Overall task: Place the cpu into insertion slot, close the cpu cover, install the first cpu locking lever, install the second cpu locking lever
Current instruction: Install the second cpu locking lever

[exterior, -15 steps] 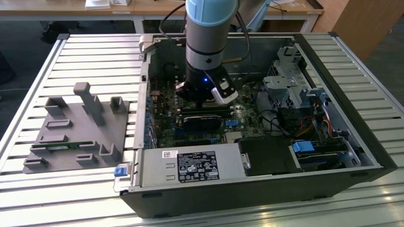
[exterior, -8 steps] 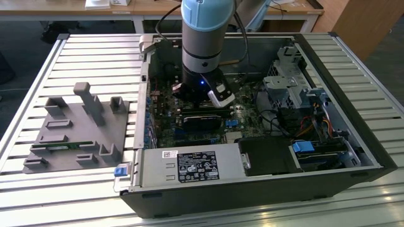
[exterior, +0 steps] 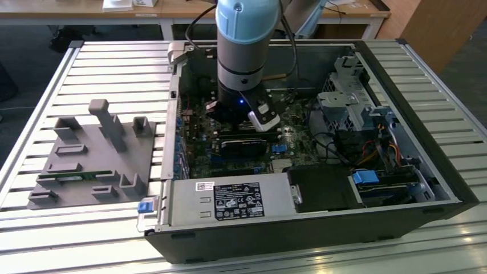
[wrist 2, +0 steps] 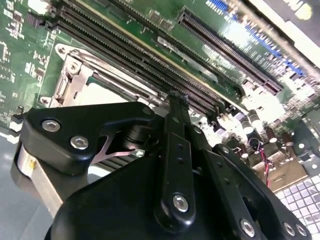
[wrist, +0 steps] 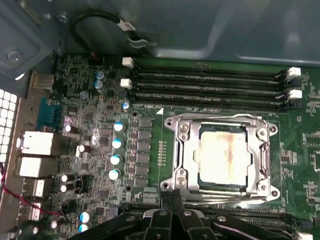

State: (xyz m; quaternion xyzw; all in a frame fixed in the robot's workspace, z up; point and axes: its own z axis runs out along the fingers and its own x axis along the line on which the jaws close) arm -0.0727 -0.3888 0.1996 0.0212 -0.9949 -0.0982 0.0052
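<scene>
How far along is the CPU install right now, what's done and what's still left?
Looks done: the cpu sits in the insertion slot and the cpu cover lies flat around it. In hand: the gripper is at the socket's edge, holding nothing visible. I cannot tell whether either locking lever is latched yet.

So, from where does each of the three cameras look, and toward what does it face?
Exterior view: off the arm, above the table, looking down into the open computer case; the arm reaches inside.
First wrist view: on the arm, facing the green circuit board, with the cpu in the insertion slot; the claw shows.
Second wrist view: on the arm, looking along the claw.
Both wrist views share the memory slots.
</scene>
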